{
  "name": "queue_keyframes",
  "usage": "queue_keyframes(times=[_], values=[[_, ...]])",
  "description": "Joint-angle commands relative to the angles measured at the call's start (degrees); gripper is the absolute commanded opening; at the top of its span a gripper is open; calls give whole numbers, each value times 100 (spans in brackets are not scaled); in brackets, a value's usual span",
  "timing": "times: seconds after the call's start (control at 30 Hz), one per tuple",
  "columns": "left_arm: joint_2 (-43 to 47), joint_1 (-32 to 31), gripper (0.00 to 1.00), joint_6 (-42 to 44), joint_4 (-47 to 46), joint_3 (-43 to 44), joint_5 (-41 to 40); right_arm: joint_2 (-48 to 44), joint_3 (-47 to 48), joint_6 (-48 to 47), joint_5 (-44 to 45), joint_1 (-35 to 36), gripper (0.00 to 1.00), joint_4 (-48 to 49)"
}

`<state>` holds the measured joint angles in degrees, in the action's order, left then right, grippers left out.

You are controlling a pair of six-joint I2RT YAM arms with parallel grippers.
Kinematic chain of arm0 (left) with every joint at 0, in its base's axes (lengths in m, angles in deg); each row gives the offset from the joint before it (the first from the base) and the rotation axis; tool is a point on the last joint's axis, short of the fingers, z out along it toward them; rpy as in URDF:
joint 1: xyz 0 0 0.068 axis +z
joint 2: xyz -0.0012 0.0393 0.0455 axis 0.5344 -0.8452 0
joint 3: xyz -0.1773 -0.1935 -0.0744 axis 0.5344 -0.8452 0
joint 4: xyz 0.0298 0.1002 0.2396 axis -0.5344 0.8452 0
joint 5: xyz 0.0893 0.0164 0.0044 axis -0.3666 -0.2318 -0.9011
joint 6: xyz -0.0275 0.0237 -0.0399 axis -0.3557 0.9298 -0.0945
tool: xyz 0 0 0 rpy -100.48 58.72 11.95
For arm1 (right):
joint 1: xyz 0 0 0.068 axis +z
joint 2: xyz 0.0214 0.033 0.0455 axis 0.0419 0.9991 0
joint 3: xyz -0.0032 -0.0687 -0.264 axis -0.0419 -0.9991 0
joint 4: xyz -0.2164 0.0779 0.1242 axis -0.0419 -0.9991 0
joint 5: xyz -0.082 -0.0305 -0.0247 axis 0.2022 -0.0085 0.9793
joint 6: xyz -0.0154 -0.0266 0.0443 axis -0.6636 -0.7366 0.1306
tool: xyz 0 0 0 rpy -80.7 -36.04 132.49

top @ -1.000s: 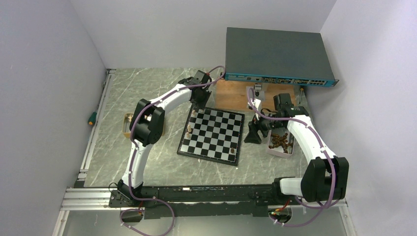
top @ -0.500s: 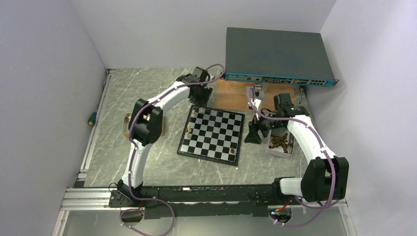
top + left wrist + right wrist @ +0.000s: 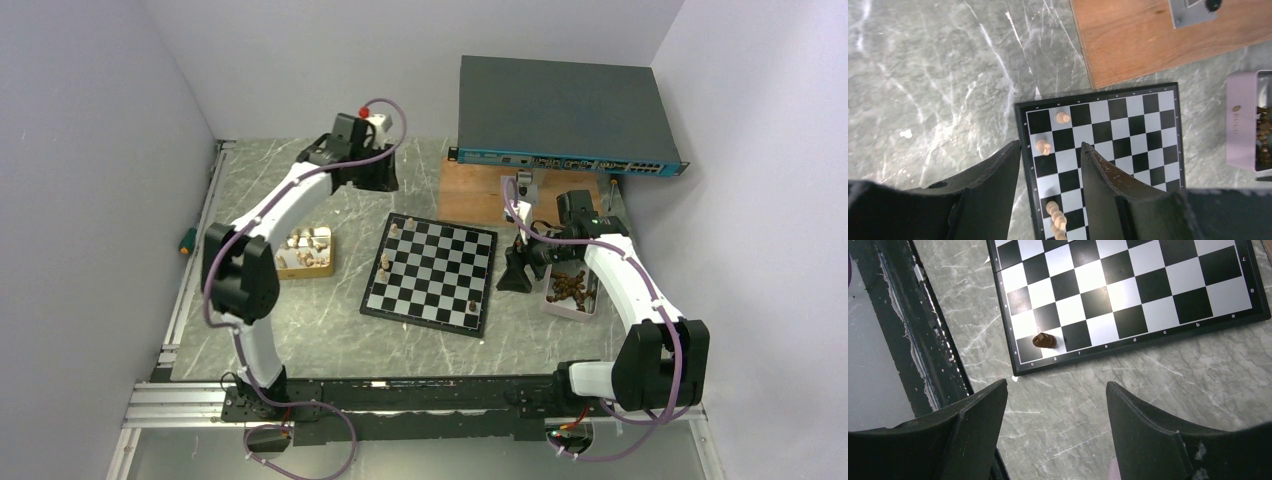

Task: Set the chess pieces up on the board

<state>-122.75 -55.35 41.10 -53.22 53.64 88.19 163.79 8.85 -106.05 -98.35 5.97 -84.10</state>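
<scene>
Left gripper [image 3: 1050, 146] hangs high by the far left corner of the board [image 3: 440, 262], fingers spread, nothing between them. Right gripper [image 3: 1053, 390] hangs just beside the board's right edge, wide apart and empty too. A few tan pieces [image 3: 1063, 117] stand along the board's left side, and one dark piece [image 3: 1044, 340] is on the square next to a near corner square. More dark ones fill the pink tray [image 3: 572, 313].

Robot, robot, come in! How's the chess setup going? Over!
Left fingers open, empty. Right fingers open, empty. Board: few light pieces along left edge, one dark piece next to near-right corner square. Nothing blocking.
</scene>
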Motion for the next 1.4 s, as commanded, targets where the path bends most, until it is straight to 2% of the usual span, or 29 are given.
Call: queue_keyframes(times=[0.0, 0.3, 0.37, 0.57, 0.77, 1.03, 1.37], values=[[1044, 230, 52, -285, -804, -819, 197, -83, 261, -145, -224, -22, 75, -58], [2714, 872, 50, -44, -454, -2636, -596, 19, 320, -169, -294, -23, 75, -92], [3034, 955, 47, 79, -384, -3038, -935, 52, 331, -176, -303, -17, 75, -93], [3434, 1265, 41, 387, -353, -3794, -1383, 143, 374, -197, -312, -22, 75, -117], [3149, 1732, 26, 312, -447, -4009, -1410, 188, 408, -196, -348, -20, 75, -135], [2490, 2126, 18, -74, -447, -3891, -1244, 168, 393, -197, -321, -21, 75, -128], [1738, 2164, 19, -292, -290, -3565, -1448, 183, 391, -203, -295, -17, 75, -119]])
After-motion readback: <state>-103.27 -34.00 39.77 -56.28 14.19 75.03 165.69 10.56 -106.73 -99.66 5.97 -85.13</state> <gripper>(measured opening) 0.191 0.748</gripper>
